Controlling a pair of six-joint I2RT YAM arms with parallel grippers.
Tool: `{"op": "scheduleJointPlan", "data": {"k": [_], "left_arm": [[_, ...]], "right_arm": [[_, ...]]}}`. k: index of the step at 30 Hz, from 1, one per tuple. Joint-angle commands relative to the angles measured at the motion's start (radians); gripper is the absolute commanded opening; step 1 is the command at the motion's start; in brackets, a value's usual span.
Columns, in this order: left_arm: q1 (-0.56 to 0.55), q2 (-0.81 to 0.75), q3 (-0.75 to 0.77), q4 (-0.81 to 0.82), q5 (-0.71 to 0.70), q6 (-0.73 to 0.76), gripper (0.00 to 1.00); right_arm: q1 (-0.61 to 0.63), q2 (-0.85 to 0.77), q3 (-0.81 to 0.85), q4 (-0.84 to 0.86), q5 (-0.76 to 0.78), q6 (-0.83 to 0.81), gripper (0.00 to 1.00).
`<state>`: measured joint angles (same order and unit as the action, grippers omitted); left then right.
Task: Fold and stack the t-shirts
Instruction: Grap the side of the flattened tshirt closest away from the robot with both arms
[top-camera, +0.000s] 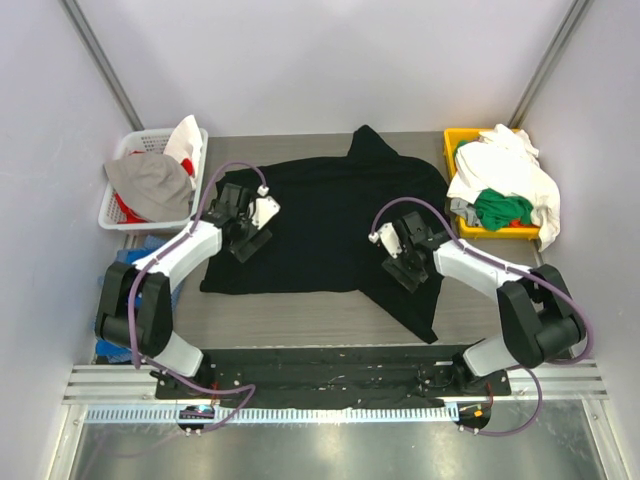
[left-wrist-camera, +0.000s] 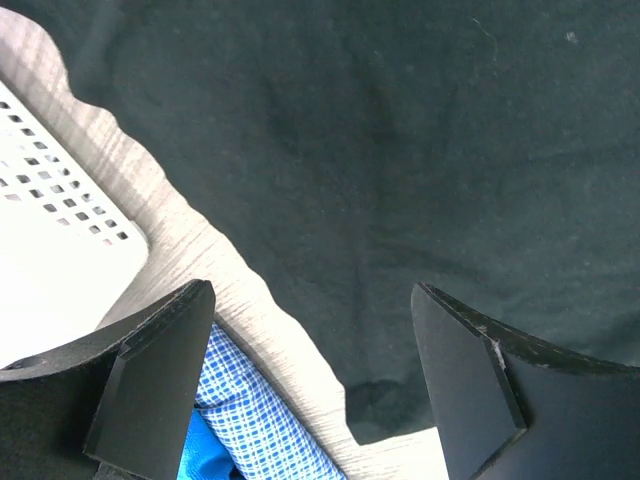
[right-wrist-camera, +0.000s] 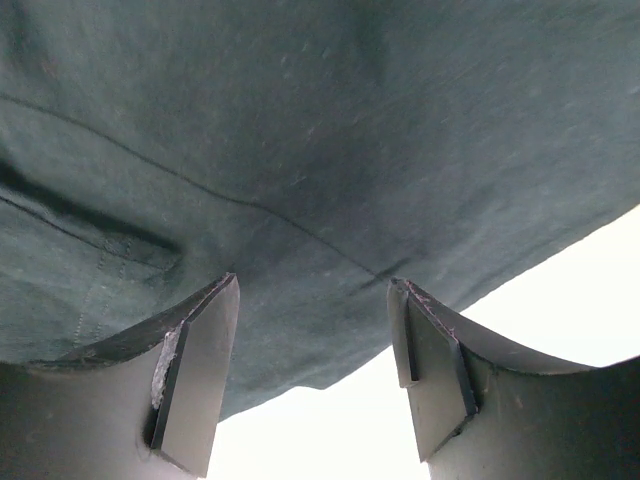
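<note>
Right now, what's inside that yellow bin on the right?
A heap of white shirts spills over the rim of the yellow bin, with a green one near the front. A grey cloth and something red beneath them are partly covered.

A grey wood-grain desk (top-camera: 280, 322) is boxed in by plain white walls (top-camera: 320, 60) at 9, 12 and 3 o'clock, with slanted metal struts (top-camera: 100, 62) in the far corners. At 6 o'clock an aluminium rail (top-camera: 100, 385) borders a glossy steel panel (top-camera: 330, 450) under soft, even light.
</note>
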<state>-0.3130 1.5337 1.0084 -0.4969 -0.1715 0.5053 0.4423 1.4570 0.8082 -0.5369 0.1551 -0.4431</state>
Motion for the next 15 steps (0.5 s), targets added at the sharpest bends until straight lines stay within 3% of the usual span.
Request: {"op": "scheduleJointPlan", "data": {"k": [1, 15], "left_arm": [[-0.001, -0.018, 0.029, 0.052, -0.022, 0.015, 0.84], [-0.003, -0.066, 0.059, -0.003, -0.072, 0.096, 0.84]], "right_arm": [[-0.004, -0.017, -0.046, 0.017, 0.014, -0.025, 0.68], [-0.004, -0.081, -0.102, -0.124, -0.075, -0.112, 0.68]]}}
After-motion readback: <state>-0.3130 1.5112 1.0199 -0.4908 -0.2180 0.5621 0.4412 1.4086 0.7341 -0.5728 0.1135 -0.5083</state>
